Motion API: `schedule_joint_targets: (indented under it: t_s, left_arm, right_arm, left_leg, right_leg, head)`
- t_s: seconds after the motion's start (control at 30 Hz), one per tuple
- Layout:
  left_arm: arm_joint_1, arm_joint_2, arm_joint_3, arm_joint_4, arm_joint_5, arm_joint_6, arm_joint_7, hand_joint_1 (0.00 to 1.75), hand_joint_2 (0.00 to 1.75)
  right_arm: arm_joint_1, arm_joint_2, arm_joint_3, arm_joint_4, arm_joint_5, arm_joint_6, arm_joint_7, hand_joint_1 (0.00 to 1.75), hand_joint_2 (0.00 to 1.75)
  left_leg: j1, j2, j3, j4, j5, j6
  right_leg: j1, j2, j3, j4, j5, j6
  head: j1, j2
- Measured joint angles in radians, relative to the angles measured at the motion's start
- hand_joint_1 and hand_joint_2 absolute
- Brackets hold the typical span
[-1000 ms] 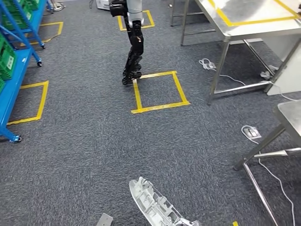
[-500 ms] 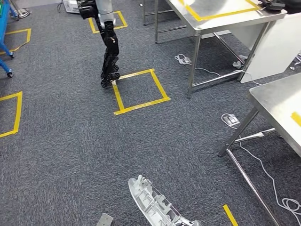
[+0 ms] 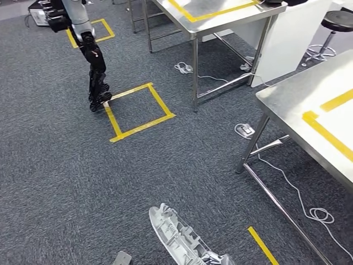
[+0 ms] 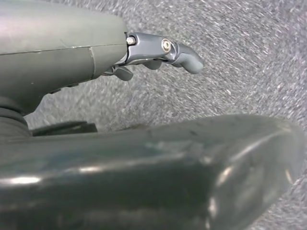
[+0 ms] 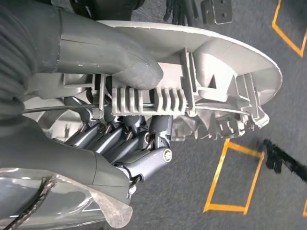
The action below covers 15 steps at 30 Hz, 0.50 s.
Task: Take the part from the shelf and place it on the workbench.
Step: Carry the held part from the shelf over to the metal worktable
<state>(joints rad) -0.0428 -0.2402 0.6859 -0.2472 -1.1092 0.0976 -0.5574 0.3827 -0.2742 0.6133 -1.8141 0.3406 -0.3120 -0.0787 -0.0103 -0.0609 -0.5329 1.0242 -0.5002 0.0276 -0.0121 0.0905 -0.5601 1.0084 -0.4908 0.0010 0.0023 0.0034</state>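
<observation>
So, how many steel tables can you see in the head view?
2. One table stands at the top, behind the yellow floor square. The other table is at the right edge, partly cut off. More may be out of frame.

Grey carpet [image 3: 62,176] carries a yellow tape square [image 3: 137,110]. Another robot's dark leg [image 3: 96,83] stands on the square's corner. White cables [image 3: 291,187] trail under the steel tables.
</observation>
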Motion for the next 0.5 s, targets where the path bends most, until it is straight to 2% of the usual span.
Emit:
schedule_joint_targets:
  t_s: [0.03, 0.07, 0.1, 0.13, 0.2, 0.23, 0.27, 0.3, 0.33, 0.37, 0.43, 0.47, 0.5]
  left_arm:
    - [0.0, 0.001, 0.0, 0.0, 0.0, -0.001, 0.0, 0.0, 0.0]
    - [0.0, 0.002, 0.0, 0.0, -0.001, -0.002, 0.0, 0.0, 0.0]
    - [-0.001, 0.001, 0.0, 0.0, -0.001, -0.003, 0.0, 0.0, 0.0]
    - [-0.001, 0.001, 0.0, 0.0, -0.001, -0.004, 0.0, 0.0, 0.0]
    - [0.0, 0.0, 0.0, 0.0, -0.001, -0.004, 0.0, 0.0, 0.0]
    - [0.001, 0.0, 0.001, 0.0, -0.001, -0.004, 0.0, 0.0, 0.0]
    - [0.003, 0.0, 0.001, 0.0, -0.001, -0.005, 0.0, 0.0, 0.0]
    - [0.004, 0.0, 0.001, 0.0, -0.001, -0.005, 0.0, 0.0, 0.0]
    - [0.004, 0.0, 0.001, 0.0, -0.001, -0.006, 0.0, 0.0, 0.0]
    - [0.003, 0.0, 0.001, 0.0, -0.001, -0.007, 0.0, 0.0, 0.0]
    - [0.003, -0.001, 0.002, 0.0, -0.001, -0.008, 0.0, 0.0, 0.0]
    - [0.003, 0.0, 0.002, 0.0, -0.001, -0.008, 0.0, 0.0, 0.0]
    - [0.003, 0.0, 0.002, 0.0, -0.001, -0.008, 0.0, 0.0, 0.0]
  right_arm:
    - [0.0, 0.004, -0.002, 0.002, 0.002, 0.004, 0.0, 1.75, 1.75]
    - [0.0, 0.006, -0.005, 0.004, 0.002, 0.008, 0.0, 1.75, 1.75]
    - [0.0, 0.008, -0.007, 0.006, 0.003, 0.012, -0.001, 1.75, 1.75]
    - [0.0, 0.009, -0.01, 0.007, 0.003, 0.014, -0.002, 1.75, 1.75]
    - [-0.003, 0.011, -0.013, 0.009, 0.003, 0.019, -0.004, 1.75, 1.75]
    - [-0.005, 0.011, -0.014, 0.01, 0.003, 0.021, -0.004, 1.75, 1.75]
    - [-0.006, 0.012, -0.014, 0.012, 0.003, 0.022, -0.004, 1.75, 1.75]
    - [-0.005, 0.012, -0.015, 0.014, 0.003, 0.023, -0.004, 1.75, 1.75]
    - [-0.005, 0.012, -0.015, 0.016, 0.003, 0.024, -0.004, 1.75, 1.75]
    - [-0.004, 0.012, -0.015, 0.016, 0.002, 0.025, -0.004, 1.75, 1.75]
    - [-0.005, 0.013, -0.016, 0.017, 0.002, 0.027, -0.004, 1.75, 1.75]
    - [-0.006, 0.014, -0.016, 0.017, 0.002, 0.028, -0.005, 1.75, 1.75]
    - [-0.006, 0.015, -0.016, 0.018, 0.002, 0.029, -0.005, 1.75, 1.75]
  left_leg:
    - [-0.001, -0.003, 0.004, -0.012, -0.002, 0.003]
    - [-0.001, 0.005, 0.005, -0.02, 0.0, 0.005]
    - [0.001, 0.015, 0.007, -0.028, 0.003, 0.007]
    - [0.002, 0.025, 0.009, -0.037, 0.008, 0.011]
    - [0.005, 0.049, 0.012, -0.051, 0.016, 0.017]
    - [0.004, 0.061, 0.011, -0.052, 0.017, 0.019]
    - [0.003, 0.074, 0.01, -0.051, 0.016, 0.02]
    - [0.003, 0.087, 0.009, -0.051, 0.016, 0.02]
    - [0.003, 0.099, 0.009, -0.051, 0.015, 0.02]
    - [0.004, 0.109, 0.009, -0.049, 0.013, 0.017]
    - [0.004, 0.127, 0.01, -0.041, 0.007, 0.008]
    - [0.003, 0.133, 0.009, -0.034, 0.002, 0.001]
    - [0.0, 0.139, 0.009, -0.028, -0.003, -0.005]
  right_leg:
    - [-0.001, 0.009, -0.005, -0.001, 0.003, 0.005]
    - [-0.002, 0.018, -0.01, -0.003, 0.006, 0.012]
    - [-0.003, 0.013, -0.016, -0.001, 0.006, 0.017]
    - [-0.002, -0.004, -0.024, 0.009, -0.003, 0.02]
    - [0.0, -0.054, -0.064, 0.09, -0.053, 0.025]
    - [0.0, -0.071, -0.096, 0.155, -0.086, 0.029]
    - [-0.001, -0.078, -0.126, 0.22, -0.112, 0.033]
    - [-0.002, -0.081, -0.144, 0.262, -0.124, 0.038]
    - [-0.004, -0.083, -0.146, 0.27, -0.118, 0.042]
    - [-0.006, -0.088, -0.125, 0.235, -0.093, 0.045]
    - [-0.008, -0.123, -0.047, 0.097, -0.039, 0.051]
    - [-0.008, -0.138, -0.013, 0.039, -0.022, 0.048]
    - [-0.007, -0.148, 0.007, 0.007, -0.018, 0.043]
  head:
    - [0.0, 0.0]
    - [0.0, 0.0]
    - [0.0, 0.0]
    - [0.002, 0.0]
    - [0.008, 0.0]
    - [0.011, 0.0]
    - [0.012, 0.0]
    - [0.012, 0.0]
    - [0.012, 0.0]
    - [0.012, 0.0]
    - [0.012, 0.0]
    - [0.012, 0.0]
    - [0.011, 0.0]
